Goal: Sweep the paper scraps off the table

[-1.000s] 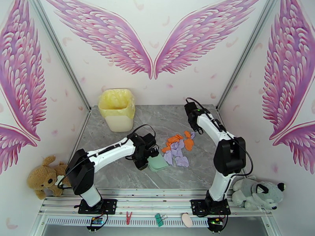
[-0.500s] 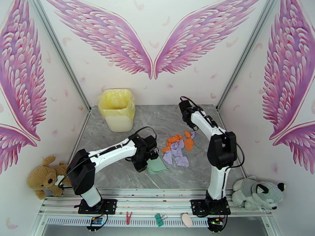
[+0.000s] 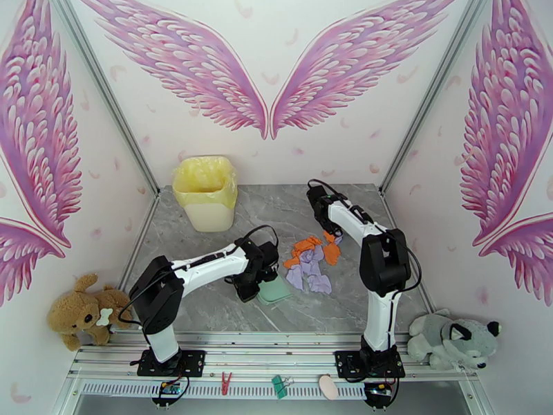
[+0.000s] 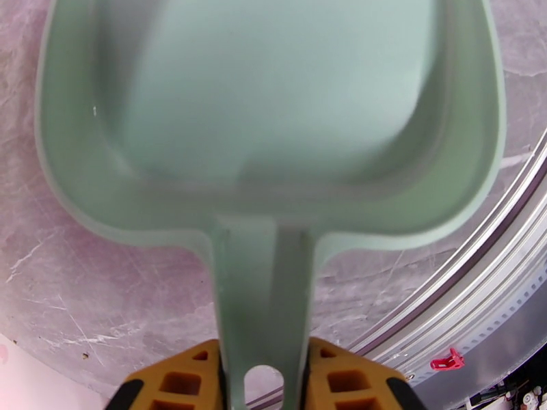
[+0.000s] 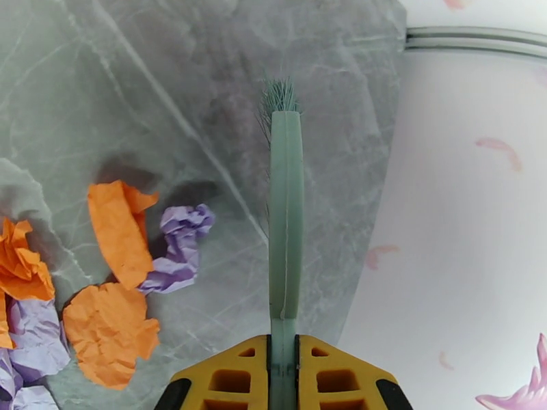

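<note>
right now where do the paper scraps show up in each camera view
top external: paper scraps piled mid-table, just right of the dustpan.
right wrist: paper scraps along the left edge, left of the brush.
left wrist: the dustpan fills the upper frame, above bare marble.
shared landmark: the grey veined table, seen under everything in all three views.

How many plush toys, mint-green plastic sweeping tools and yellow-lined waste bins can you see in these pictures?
Plush toys: 2 (brown teddy bear, grey dog)
Mint-green plastic sweeping tools: 2 (dustpan, brush)
Waste bins: 1 (cream bin with yellow liner)
Total: 5
</note>
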`<state>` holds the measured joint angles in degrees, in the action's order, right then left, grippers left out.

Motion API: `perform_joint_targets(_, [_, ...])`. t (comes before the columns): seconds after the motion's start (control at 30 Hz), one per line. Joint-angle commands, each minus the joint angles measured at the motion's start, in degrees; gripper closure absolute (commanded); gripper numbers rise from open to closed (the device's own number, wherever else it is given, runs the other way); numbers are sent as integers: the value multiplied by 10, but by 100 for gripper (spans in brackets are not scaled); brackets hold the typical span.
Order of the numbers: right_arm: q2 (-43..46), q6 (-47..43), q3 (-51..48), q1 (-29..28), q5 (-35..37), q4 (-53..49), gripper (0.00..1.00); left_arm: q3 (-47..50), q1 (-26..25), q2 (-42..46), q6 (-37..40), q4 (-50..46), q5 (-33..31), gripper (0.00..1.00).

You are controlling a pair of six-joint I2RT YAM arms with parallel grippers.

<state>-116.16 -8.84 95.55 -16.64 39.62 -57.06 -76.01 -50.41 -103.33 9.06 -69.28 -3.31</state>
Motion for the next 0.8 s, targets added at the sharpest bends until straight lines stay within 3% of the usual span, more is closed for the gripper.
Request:
perform_joint_targets(0.0, [0,15,-10,-12,-34,-20,100,-19,-1,-17,4,7,-11,100])
perform_joint_targets(0.07, [2,14,-19,-20,-72,-17,100,-22,-1,-20,4,10,-9,100])
perform_joint_targets(0.53, [37,55,-73,-86,-146,-63,100,-59,-1,-57,5,20,-9,100])
perform_joint_targets(0.77, [75,75,-76,-119,-235,-79,100,-79,-2,-81,10,27,-5,100])
